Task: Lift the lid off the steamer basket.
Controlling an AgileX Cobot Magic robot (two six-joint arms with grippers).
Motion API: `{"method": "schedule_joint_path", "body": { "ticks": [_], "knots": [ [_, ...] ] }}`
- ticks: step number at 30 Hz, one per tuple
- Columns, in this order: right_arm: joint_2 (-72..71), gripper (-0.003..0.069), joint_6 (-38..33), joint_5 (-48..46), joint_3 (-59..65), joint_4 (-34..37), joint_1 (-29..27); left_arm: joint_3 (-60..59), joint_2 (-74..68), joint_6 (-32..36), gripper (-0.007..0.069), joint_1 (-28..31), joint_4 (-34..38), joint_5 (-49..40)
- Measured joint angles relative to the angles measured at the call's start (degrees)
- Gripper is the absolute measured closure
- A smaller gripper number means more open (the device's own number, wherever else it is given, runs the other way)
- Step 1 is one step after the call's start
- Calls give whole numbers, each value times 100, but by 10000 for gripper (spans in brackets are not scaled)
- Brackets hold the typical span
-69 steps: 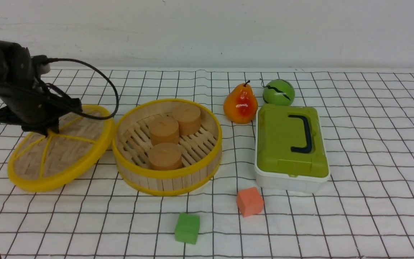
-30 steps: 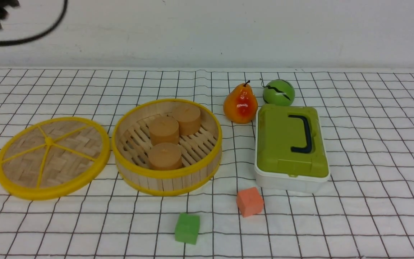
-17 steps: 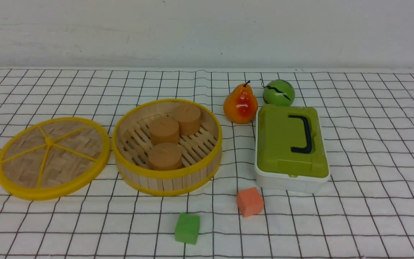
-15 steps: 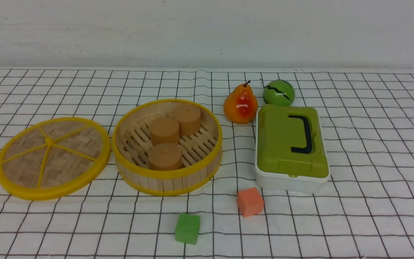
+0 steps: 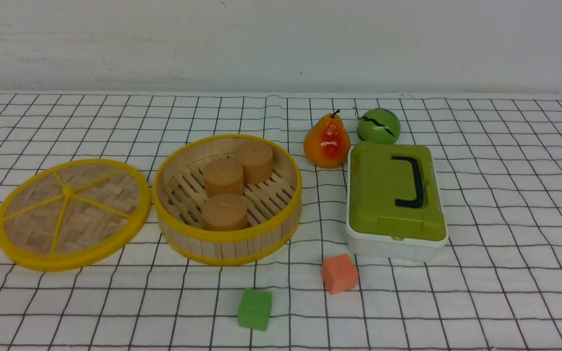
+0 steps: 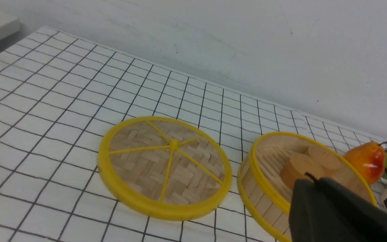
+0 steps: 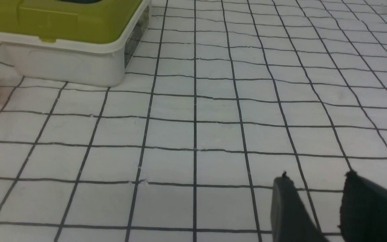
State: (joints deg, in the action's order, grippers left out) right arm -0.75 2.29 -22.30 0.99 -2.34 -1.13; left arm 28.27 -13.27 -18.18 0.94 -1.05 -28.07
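Note:
The lid (image 5: pixel 70 212), a woven bamboo disc with yellow rim and spokes, lies flat on the checked cloth to the left of the steamer basket (image 5: pixel 227 197), rim close to rim. The basket is uncovered and holds three tan cylinders (image 5: pixel 223 175). Both also show in the left wrist view: the lid (image 6: pixel 165 166) and the basket (image 6: pixel 274 168). My left gripper (image 6: pixel 314 183) is shut and empty, raised above the table with its tips in front of the basket. My right gripper (image 7: pixel 317 179) is open and empty over bare cloth. Neither gripper shows in the front view.
A white box with a green lid and black handle (image 5: pixel 394 197) stands right of the basket, also in the right wrist view (image 7: pixel 69 40). A pear (image 5: pixel 326 140) and a green ball (image 5: pixel 378 125) sit behind it. An orange cube (image 5: pixel 339 273) and a green cube (image 5: pixel 254 309) lie in front.
The left arm let go of the lid, which had leaned on the basket, then rose and left the front view. The lid now lies flat. Nothing on the table has moved in the last half second.

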Motion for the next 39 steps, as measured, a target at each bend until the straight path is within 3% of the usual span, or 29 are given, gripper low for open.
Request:
{"method": "schedule_joint_path", "body": {
  "ticks": [3, 5, 9, 12, 22, 39],
  "knots": [
    [0, 419, 0, 0, 0, 0, 0, -319, 349, 349, 637, -77, 72, 138],
    [0, 419, 0, 0, 0, 0, 0, -884, 737, 667, 637, -299, 105, 698],
    [0, 419, 0, 0, 0, 0, 0, -2013, 1346, 772, 637, -674, 40, 1651],
    [0, 419, 0, 0, 0, 0, 0, -2657, 1383, 778, 637, -786, 22, 1872],
    [0, 419, 0, 0, 0, 0, 0, -2996, 1383, 543, 637, -798, 201, 694],
    [0, 419, 0, 0, 0, 0, 0, -2996, 1383, 659, 637, -798, 261, 622]
  ]
}}
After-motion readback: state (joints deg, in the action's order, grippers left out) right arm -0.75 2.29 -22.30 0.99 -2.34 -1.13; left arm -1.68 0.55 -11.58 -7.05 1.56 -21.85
